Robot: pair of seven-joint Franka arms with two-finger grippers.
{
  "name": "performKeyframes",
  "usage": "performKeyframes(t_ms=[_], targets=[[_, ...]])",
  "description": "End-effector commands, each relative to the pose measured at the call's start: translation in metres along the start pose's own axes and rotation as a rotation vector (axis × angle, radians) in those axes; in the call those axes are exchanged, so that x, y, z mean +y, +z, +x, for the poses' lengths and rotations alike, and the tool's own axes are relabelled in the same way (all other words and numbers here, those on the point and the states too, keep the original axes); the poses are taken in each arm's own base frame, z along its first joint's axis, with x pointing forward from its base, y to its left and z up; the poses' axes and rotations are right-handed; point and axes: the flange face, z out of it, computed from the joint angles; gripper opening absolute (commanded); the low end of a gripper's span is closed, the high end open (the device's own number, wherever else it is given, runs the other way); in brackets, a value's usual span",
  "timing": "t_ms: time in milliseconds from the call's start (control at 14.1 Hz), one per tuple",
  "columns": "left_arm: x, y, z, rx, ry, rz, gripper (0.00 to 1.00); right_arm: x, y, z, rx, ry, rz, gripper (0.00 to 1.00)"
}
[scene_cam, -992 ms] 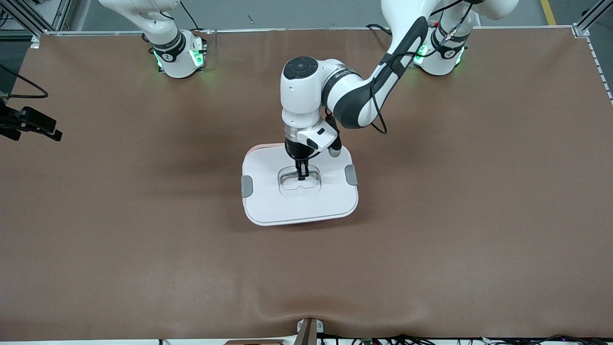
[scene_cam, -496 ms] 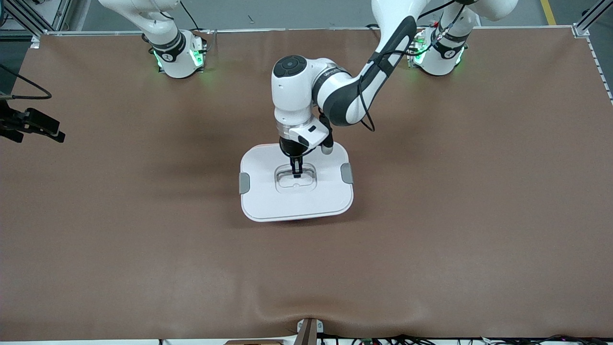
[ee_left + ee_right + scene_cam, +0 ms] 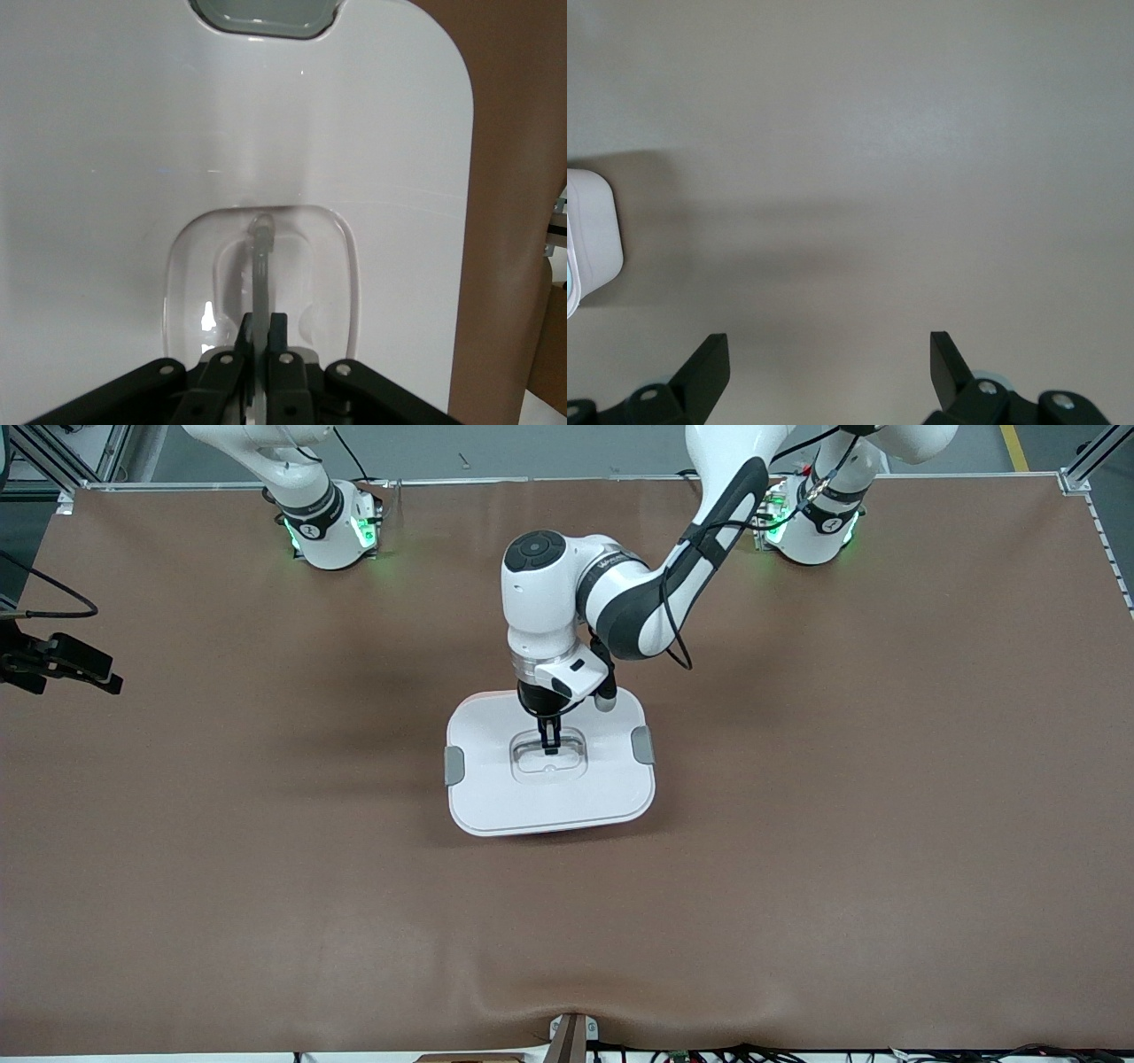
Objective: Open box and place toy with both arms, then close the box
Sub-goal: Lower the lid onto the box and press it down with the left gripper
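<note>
The box (image 3: 496, 797) sits mid-table with its white lid on top; only a thin pink strip of the tub (image 3: 567, 832) shows under the lid's far edge. My left gripper (image 3: 549, 746) reaches down into the lid's recessed centre and is shut on the clear handle (image 3: 262, 257). In the left wrist view the left gripper (image 3: 263, 320) pinches that thin clear bar between both fingers. My right gripper (image 3: 828, 341) hangs open over bare table at the right arm's end (image 3: 102, 673), holding nothing. The toy is out of view.
Grey clips (image 3: 454, 765) (image 3: 643, 745) sit on the lid's two short sides. A corner of the lid (image 3: 589, 235) shows at the edge of the right wrist view. Brown mat (image 3: 842, 824) covers the table around the box.
The left gripper, still shut on the handle, shifted the lid slightly toward the right arm's end and the robots' bases. Less pink tub now shows around it. The right gripper barely moved.
</note>
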Motion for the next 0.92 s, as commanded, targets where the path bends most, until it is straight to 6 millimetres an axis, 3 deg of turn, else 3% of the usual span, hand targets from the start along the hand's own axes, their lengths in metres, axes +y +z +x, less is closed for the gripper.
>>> performKeyframes(t_ms=[0, 425, 850], targets=[[-0.004, -0.006, -0.009, 0.017, -0.01, -0.043, 0.0, -0.003, -0.005, 0.002, 0.003, -0.007, -0.003, 1.0], [-0.01, -0.007, -0.012, 0.016, -0.007, -0.04, 0.0, 0.001, -0.001, 0.002, -0.005, 0.026, 0.017, 1.0], [-0.005, -0.004, -0.004, 0.027, 0.017, -0.037, 0.0, -0.011, -0.002, 0.001, -0.008, 0.118, 0.016, 1.0]])
